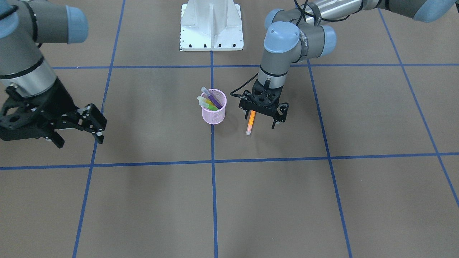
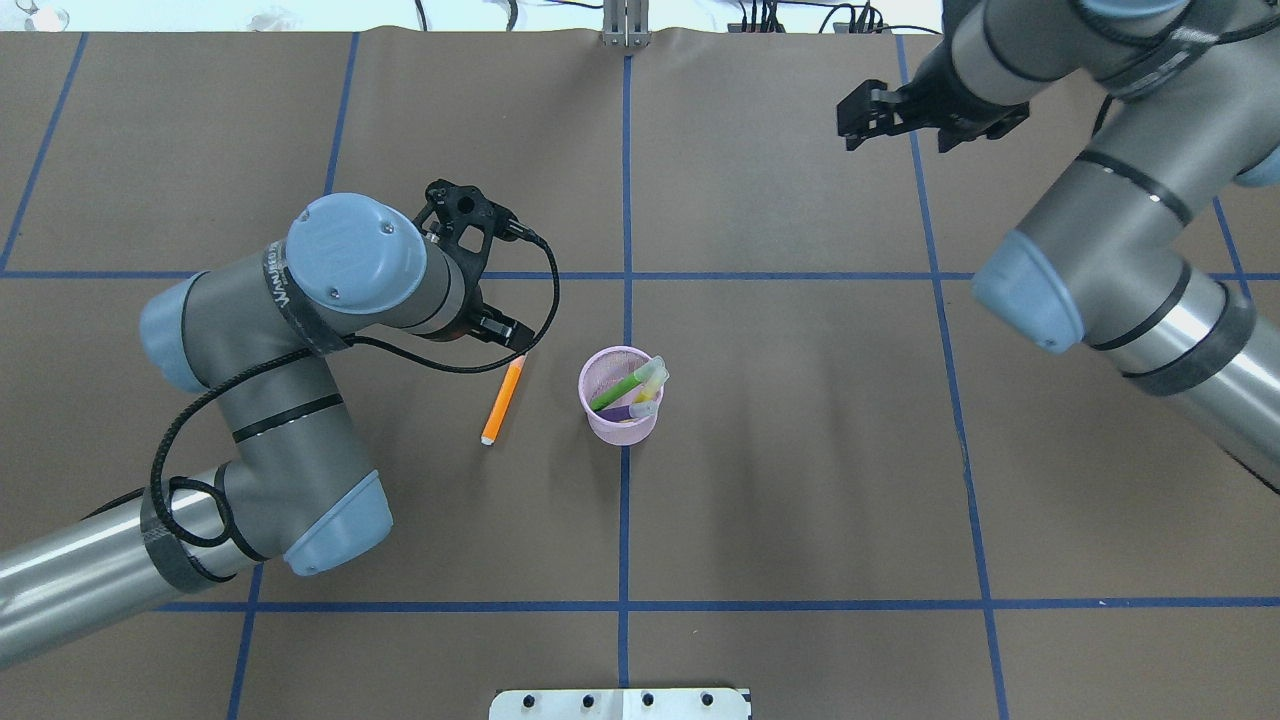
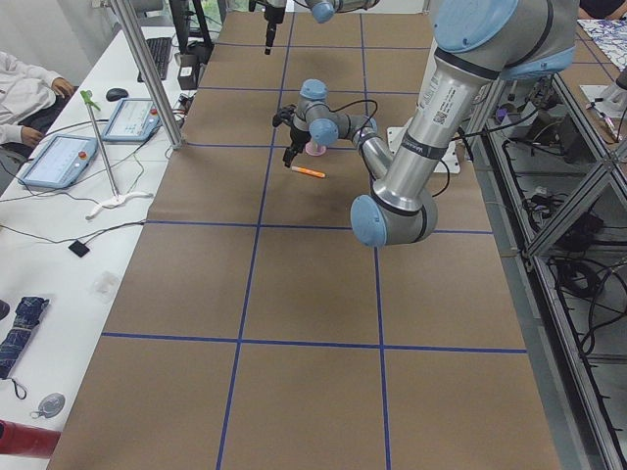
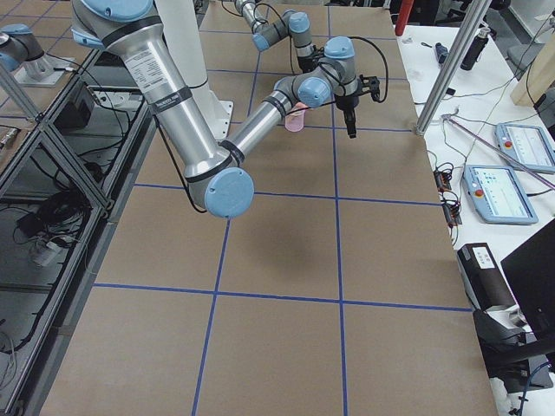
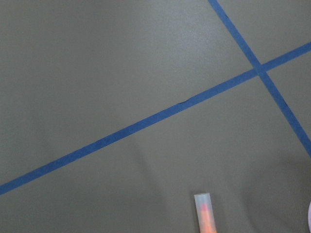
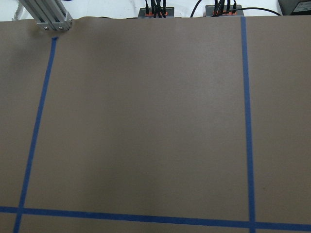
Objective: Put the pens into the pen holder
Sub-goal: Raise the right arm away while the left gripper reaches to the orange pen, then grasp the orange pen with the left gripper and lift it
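The pink mesh pen holder stands upright near the table's middle, also in the overhead view. The purple pen, the green pen and the yellow pen stand in it, caps up. The orange pen lies flat on the table beside the holder, also in the overhead view. My left gripper is open, pointing down over the pen's far end, one finger close beside it. The left wrist view shows only the pen's pale cap. My right gripper is open and empty, far from the holder.
The white robot base plate sits at the table's robot side. Blue tape lines cross the brown table cover. A black cable loops off the left wrist toward the holder. Operator desks with tablets stand beyond the table edge.
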You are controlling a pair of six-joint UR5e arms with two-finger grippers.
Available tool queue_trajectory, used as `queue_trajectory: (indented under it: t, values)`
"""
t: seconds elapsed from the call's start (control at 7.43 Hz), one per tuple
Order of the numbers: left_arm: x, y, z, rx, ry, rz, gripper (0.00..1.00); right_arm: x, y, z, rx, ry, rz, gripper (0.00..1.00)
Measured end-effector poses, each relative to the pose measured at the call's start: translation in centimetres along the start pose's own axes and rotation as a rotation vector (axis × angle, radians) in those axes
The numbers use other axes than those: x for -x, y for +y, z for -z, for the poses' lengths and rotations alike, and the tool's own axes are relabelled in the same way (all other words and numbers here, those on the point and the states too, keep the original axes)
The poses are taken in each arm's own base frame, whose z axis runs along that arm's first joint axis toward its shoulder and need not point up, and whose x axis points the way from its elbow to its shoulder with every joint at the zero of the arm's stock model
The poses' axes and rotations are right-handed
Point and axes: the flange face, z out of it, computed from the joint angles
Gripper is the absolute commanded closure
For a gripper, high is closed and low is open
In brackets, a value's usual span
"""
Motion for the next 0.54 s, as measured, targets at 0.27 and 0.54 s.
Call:
queue_trajectory:
  t: [0.27,0.54]
  values:
    - [-1.2,1.0,-2.1,-0.003,0.035,0.050,0.16,-2.4,-0.2,0.4,0.018,-0.008,0.021,0.00]
    - [-2.3,1.9,-2.9,0.010,0.049,0.068,0.29,-2.8,-0.2,0.4,0.020,-0.007,0.024,0.00]
